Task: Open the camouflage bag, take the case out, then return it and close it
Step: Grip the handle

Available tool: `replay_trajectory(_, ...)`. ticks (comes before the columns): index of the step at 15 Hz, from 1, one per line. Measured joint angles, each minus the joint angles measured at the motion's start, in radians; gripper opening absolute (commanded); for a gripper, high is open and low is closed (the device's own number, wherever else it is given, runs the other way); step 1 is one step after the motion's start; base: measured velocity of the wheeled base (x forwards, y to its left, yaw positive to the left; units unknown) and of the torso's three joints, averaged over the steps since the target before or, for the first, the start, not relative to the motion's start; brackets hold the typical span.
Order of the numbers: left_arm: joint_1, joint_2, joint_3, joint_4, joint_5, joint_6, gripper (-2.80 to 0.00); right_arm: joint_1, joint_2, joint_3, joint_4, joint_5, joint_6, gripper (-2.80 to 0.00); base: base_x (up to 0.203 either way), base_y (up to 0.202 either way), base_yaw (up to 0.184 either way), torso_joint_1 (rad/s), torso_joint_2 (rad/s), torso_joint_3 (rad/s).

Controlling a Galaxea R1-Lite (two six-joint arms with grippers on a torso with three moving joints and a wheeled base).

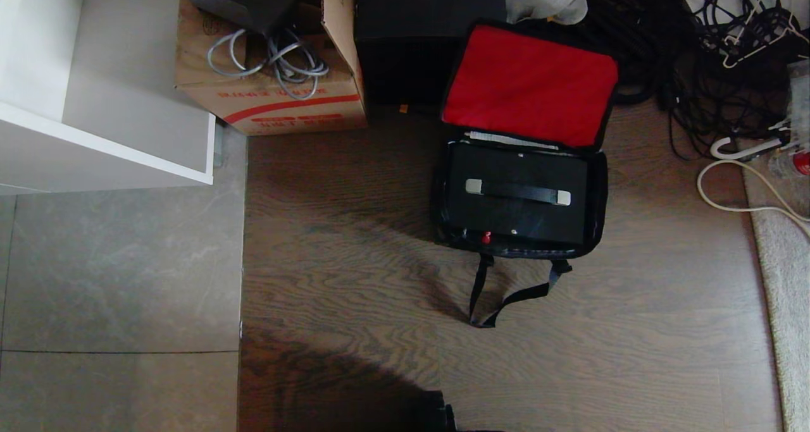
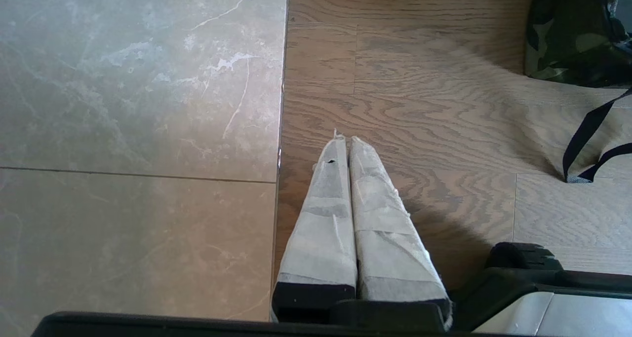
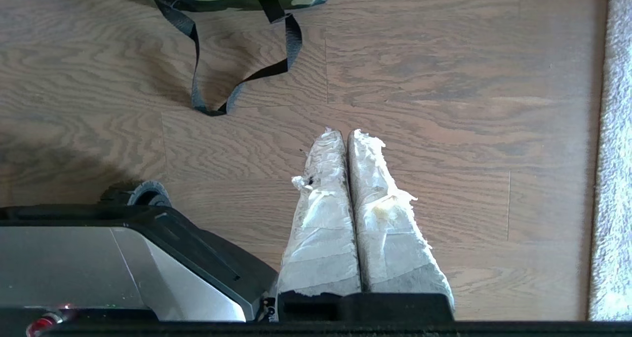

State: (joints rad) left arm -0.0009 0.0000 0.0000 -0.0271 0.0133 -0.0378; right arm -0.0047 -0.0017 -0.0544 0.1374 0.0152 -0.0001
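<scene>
The only lettering I can find is on the brown cardboard box (image 1: 272, 103), which stands just left of the tall black box (image 1: 417, 33). It is red print along the box's front face, above a curved red stripe, and it appears upside down to me. I cannot read any of its characters. Nothing else carries legible text.

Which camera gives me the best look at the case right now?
The head view: the case lies inside the open camouflage bag, handle up. Both wrist views show only the bag's outer fabric and strap, not the case.
</scene>
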Motion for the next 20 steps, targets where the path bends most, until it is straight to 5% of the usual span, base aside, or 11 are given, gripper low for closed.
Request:
replay_trajectory(5, 0.0, 0.0, 0.0, 0.0, 0.001, 0.0, -2.8, 0.0, 0.0, -0.049, 0.079, 0.002, 0.005, -2.8, 0.0, 0.0, 0.0, 0.0, 0.0, 0.0)
replay_trajectory(10, 0.0, 0.0, 0.0, 0.0, 0.0, 0.0, -2.8, 0.0, 0.119, -0.435, 0.389, 0.083, 0.062, -2.8, 0.0, 0.0, 0.0, 0.0, 0.0, 0.0)
replay_trajectory(14, 0.0, 0.0, 0.0, 0.0, 0.0, 0.0, -2.8, 0.004, 0.555, -0.594, 0.313, 0.194, 0.142, -2.8, 0.0, 0.0, 0.0, 0.0, 0.0, 0.0)
replay_trajectory(20, 0.0, 0.0, 0.0, 0.0, 0.001, 0.0, -2.8, 0.041, 1.315, -0.813, 0.0, 0.274, 0.021, -2.8, 0.0, 0.0, 0.0, 0.0, 0.0, 0.0)
